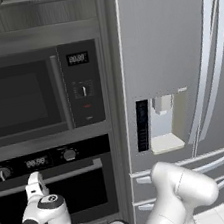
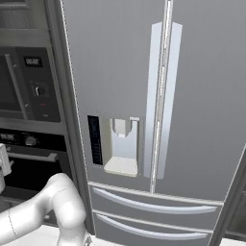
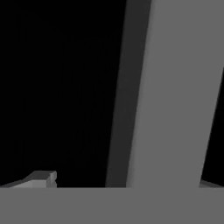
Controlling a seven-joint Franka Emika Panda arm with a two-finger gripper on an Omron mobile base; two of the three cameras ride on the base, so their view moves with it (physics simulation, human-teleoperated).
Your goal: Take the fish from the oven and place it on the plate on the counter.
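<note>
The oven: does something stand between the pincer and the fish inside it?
Yes. The oven door is closed, with its silver bar handle across the front. The open pincer is at that handle, so the door must open first. No fish is visible.

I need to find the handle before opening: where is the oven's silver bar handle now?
In the left base view the handle runs across the top of the oven door, below the knobs and under the microwave, with the open hand right at it.
</note>
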